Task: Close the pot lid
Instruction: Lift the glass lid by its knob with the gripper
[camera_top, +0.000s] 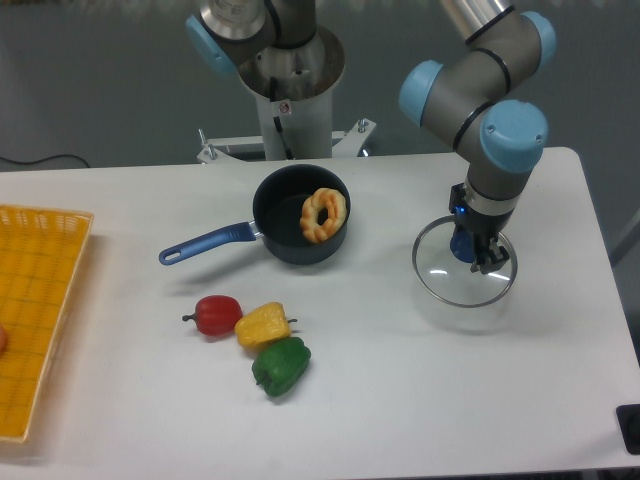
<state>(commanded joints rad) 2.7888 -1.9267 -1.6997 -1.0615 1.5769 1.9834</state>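
The pot (285, 235), a small dark navy saucepan, stands open at the table's middle back, its blue handle (205, 243) pointing left toward the front. A ring-shaped pastry (323, 214) leans inside against its right wall. To the pot's right is the lid (440, 265), a clear glass disc with a thin metal rim. It looks tilted toward the camera, and it is held clear of the table. My gripper (482, 262) comes straight down onto the lid's centre and is shut on it there. The knob shows between its fingers.
A red pepper (216, 314), a yellow pepper (263, 324) and a green pepper (281, 366) lie clustered in front of the pot. A yellow basket (40, 300) sits along the left edge. A second arm's base (290, 100) stands behind the pot.
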